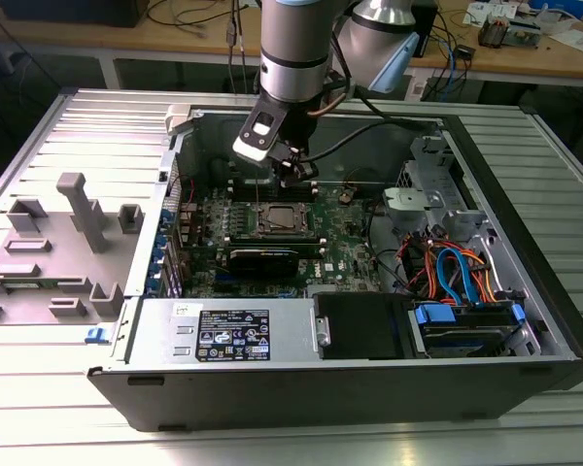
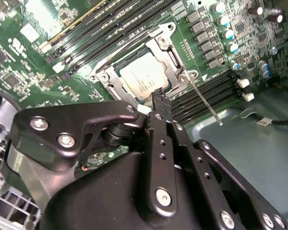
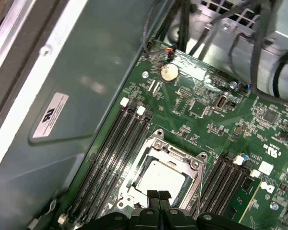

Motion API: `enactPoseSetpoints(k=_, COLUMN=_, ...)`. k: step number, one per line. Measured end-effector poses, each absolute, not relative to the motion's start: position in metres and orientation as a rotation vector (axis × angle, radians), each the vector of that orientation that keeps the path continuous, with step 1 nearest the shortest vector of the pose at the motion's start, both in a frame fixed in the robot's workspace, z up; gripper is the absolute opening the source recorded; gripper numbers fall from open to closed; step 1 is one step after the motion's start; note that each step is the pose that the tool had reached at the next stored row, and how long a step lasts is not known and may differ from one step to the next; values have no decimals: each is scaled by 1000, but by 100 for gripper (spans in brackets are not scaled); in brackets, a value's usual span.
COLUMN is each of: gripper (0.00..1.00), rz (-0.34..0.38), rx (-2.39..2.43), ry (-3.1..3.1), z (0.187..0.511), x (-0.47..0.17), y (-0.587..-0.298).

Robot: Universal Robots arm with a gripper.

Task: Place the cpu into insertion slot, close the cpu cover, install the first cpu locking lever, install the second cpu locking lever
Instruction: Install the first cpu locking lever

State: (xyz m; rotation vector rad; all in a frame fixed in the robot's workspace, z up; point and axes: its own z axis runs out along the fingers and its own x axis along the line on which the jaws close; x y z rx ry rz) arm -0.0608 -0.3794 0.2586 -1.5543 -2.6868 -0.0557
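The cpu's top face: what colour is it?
Silvery grey metal. The cpu shows best in the second wrist view.

Silver-grey arm, blk screw-studded pincer

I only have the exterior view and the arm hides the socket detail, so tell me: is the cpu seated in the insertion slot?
Observer: Yes. In both wrist views the cpu lies flat inside the insertion slot, silvery top up.
Operator: And the cpu cover?
Observer: The cpu cover appears to lie flat around the chip, which shows through its window.
Operator: Any lever loose?
Observer: In the second wrist view one thin lever sticks out from the socket's corner across the memory slots.
Operator: Where is the gripper?
Observer: In the first wrist view the gripper is at the socket's edge, fingertips together.
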Motion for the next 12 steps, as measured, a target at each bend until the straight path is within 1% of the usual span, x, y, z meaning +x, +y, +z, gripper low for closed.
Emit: enactPoseSetpoints(k=12, gripper=11, rz=-53, rx=-1418, ry=-2759, z=265, x=-61, y=-379)
